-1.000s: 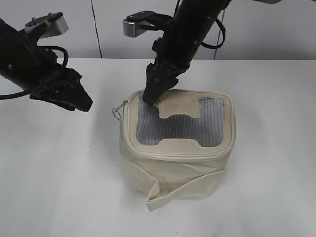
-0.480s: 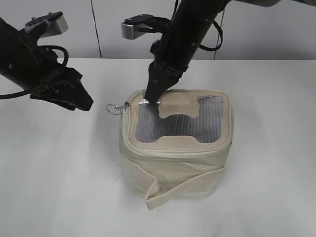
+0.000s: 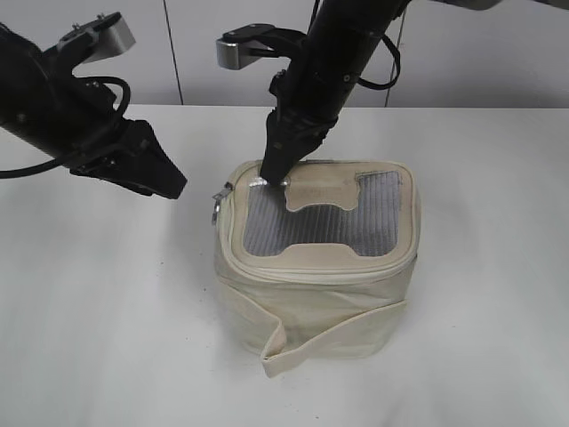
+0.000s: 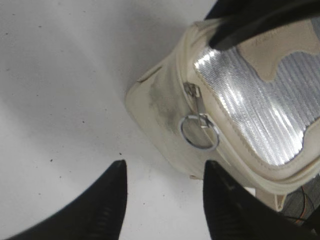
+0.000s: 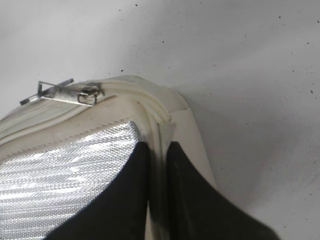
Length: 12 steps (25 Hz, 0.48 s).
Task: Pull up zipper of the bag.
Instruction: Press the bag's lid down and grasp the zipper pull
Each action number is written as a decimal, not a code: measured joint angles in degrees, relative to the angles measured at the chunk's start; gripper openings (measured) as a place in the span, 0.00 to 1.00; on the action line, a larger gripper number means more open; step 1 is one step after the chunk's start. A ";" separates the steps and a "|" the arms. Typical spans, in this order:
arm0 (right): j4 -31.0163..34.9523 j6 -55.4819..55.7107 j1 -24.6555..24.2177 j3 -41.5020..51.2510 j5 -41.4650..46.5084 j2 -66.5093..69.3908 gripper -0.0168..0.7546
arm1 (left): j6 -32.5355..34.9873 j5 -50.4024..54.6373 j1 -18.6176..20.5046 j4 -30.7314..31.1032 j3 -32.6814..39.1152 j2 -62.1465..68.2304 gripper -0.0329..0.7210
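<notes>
A cream fabric bag (image 3: 311, 298) with a silver mesh top stands on the white table. Its zipper runs round the top rim. The zipper pull with a metal ring (image 3: 216, 206) hangs at the bag's left corner; it also shows in the left wrist view (image 4: 199, 131) and the right wrist view (image 5: 65, 92). My left gripper (image 3: 173, 185) is open and empty, just left of the pull, with the ring a little beyond its fingertips (image 4: 165, 165). My right gripper (image 3: 274, 173) is shut on the bag's top rim at the back left corner (image 5: 157, 147).
The white table (image 3: 98, 311) surrounds the bag on all sides. A light wall with panel seams (image 3: 173, 53) rises behind the table's far edge. A loose fabric strap (image 3: 302, 347) wraps the bag's front.
My left gripper has moved right, toward the bag's zipper pull. The pull ring has dropped from sticking out sideways to lying against the bag. The right gripper has closed on the rim.
</notes>
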 joint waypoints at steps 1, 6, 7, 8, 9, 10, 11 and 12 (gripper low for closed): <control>0.00 0.05 0.00 0.00 0.00 0.00 0.12 | 1.20 0.68 -0.21 -0.06 0.00 0.00 0.55; 0.00 0.10 0.04 0.00 0.00 0.00 0.12 | 3.52 3.77 -3.37 0.12 0.00 0.00 0.59; 0.00 0.10 0.04 0.00 0.00 0.00 0.12 | 3.60 3.77 -4.09 0.12 0.00 0.00 0.59; 0.00 0.10 0.04 0.00 0.00 0.00 0.12 | 3.60 3.52 -4.93 0.12 0.00 0.00 0.59; 0.00 0.16 0.04 0.00 0.00 0.00 0.12 | 3.66 2.91 -5.72 0.12 0.00 0.00 0.59; 0.00 0.16 0.04 0.00 0.00 0.00 0.12 | 3.65 1.99 -6.31 0.12 0.00 0.00 0.59; 0.00 0.16 0.04 0.00 0.00 0.00 0.12 | 3.65 0.88 -6.87 0.12 0.00 0.00 0.60; 0.00 0.21 0.04 0.00 0.00 0.00 0.12 | 3.65 -0.08 -7.38 -0.07 0.00 0.00 0.60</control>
